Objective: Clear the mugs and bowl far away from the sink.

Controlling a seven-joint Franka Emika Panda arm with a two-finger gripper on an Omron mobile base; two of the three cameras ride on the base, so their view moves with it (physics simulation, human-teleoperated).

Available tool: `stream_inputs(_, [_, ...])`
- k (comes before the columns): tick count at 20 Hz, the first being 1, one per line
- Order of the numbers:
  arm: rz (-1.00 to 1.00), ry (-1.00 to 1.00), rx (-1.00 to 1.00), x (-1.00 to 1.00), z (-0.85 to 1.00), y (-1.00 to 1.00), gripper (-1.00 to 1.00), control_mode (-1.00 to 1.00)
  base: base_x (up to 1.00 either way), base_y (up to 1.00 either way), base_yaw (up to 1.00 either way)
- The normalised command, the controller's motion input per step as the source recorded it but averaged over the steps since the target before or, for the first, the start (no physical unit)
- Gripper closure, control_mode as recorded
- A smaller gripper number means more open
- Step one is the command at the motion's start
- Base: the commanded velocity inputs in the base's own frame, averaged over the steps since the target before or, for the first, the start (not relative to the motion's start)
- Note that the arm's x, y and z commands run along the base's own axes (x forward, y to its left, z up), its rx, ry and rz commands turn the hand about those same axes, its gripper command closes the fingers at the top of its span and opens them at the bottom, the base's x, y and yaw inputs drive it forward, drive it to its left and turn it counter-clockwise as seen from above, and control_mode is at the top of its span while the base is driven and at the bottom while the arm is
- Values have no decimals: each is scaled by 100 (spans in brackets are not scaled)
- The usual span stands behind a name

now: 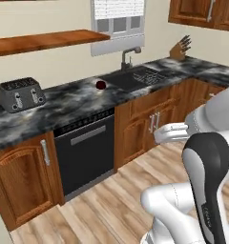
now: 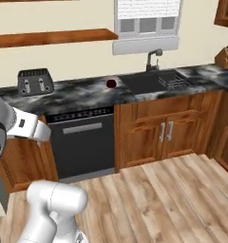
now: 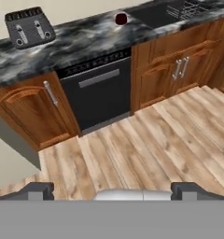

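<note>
A dark red mug [image 1: 101, 85] [image 2: 111, 83] [image 3: 121, 19] stands upright on the marbled black-grey counter [image 1: 64, 102], just left of the sink [image 1: 130, 78] [image 2: 147, 81] [image 3: 156, 14]. The sink is a dark recessed basin with a curved faucet [image 1: 128, 56] behind it. My gripper [image 3: 113, 191] hangs open over the wood floor, well short of the counter, with nothing between its fingertips [image 3: 39, 190]. The bowl is out of view.
A dark toaster [image 1: 22, 93] [image 2: 35, 80] [image 3: 30, 27] sits on the counter's left part. A wire rack [image 2: 175, 83] lies in the sink's right side, and a knife block [image 1: 181, 49] stands far right. A black dishwasher [image 1: 85, 152] and wooden cabinets [image 2: 158, 130] front the counter.
</note>
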Motion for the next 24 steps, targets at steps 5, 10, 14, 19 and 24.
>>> stream_inputs(5, [0,0,0,0,0,0,-100,100,100,-65,54])
stream_inputs(10, [0,0,0,0,0,0,-100,100,100,-99,31])
stream_inputs(14, [0,0,0,0,0,0,-100,100,100,-100,8])
stream_inputs(19, [0,0,0,0,0,0,-100,100,94,-65,2])
stream_inputs(24, [0,0,0,0,0,0,-100,100,66,0,-5])
